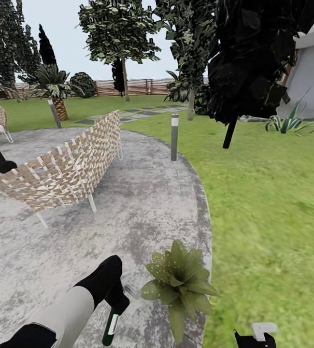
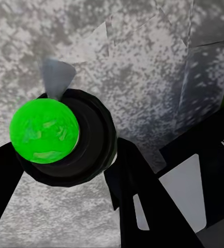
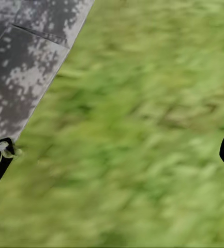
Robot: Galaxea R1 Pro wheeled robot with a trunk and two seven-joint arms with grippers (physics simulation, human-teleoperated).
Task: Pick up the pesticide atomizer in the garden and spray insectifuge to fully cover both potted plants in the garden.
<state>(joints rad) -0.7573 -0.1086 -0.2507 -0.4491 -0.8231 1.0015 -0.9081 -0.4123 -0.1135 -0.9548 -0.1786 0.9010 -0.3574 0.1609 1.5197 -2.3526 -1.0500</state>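
Nearest the head camera, the black left gripper (image 1: 116, 302) is pinching the slim dark green spray bottle with a white label band (image 1: 110, 327), holding it just above the mottled grey concrete patio (image 1: 142, 203) beside a low potted rosette of pale-speckled green leaves (image 1: 180, 282) sitting at the patio's curved edge. Right gripper (image 3: 112, 155) fingers are standing spread wide over the blurred green lawn (image 1: 273, 203). Farther off, a woven wicker bench (image 1: 65, 169) and a grey bollard lamp post (image 1: 174, 137) are standing on the patio, with open grass stretching toward the brown slatted wooden fence (image 1: 137, 87).
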